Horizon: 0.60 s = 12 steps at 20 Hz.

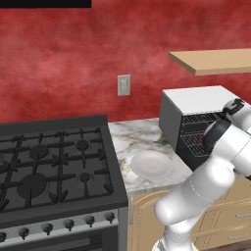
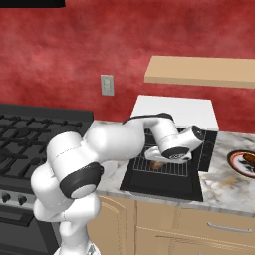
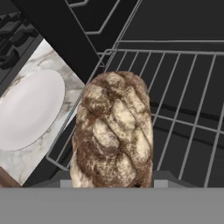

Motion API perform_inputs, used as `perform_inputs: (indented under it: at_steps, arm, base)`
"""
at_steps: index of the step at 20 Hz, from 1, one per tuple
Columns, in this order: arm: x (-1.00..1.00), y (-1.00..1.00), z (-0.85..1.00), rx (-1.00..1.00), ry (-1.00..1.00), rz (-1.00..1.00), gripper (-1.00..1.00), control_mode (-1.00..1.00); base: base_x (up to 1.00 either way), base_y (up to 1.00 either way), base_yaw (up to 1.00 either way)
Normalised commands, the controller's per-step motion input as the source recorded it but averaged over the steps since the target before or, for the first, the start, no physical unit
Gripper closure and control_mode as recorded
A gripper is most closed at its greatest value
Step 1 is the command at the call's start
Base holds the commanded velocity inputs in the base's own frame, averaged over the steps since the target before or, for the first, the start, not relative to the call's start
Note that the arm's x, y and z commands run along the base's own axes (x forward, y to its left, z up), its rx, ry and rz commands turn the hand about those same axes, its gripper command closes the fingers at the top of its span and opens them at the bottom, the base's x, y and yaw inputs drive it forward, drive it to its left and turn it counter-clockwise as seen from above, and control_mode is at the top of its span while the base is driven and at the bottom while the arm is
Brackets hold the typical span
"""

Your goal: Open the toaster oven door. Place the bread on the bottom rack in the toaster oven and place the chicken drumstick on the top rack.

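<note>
The toaster oven (image 2: 174, 110) stands on the marble counter with its door (image 2: 164, 188) folded down flat in front. My gripper (image 2: 163, 160) reaches into the opening, shut on the bread (image 3: 113, 135), a brown crusty loaf. The loaf hangs just over the front of a wire rack (image 3: 183, 87); I cannot tell which rack it is. My fingertips show on either side of the loaf. The bread (image 2: 157, 164) shows as a small brown patch at the oven mouth. The chicken drumstick (image 2: 247, 159) lies on a dark-rimmed plate (image 2: 233, 162) at the far right.
An empty white plate (image 1: 152, 164) sits on the counter left of the oven. The black gas stove (image 1: 49, 166) lies further left. A wooden shelf (image 2: 199, 69) hangs above the oven. Drawers run below the counter.
</note>
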Motion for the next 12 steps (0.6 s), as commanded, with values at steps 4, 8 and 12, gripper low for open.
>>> perform_inputs:
  at_steps: [4,8,12]
  arm:
    - [0.00,-0.06,-0.07,0.00,0.00,0.00,1.00,-1.00]
    - [0.04,-0.01,-0.08,0.00,0.00,0.00,1.00,-1.00]
    - [0.00,-0.01,-0.15,0.00,-0.02,0.01,1.00,-1.00]
  base:
    - [0.00,0.00,0.00]
    - [0.00,0.00,0.00]
    - [0.00,0.00,0.00]
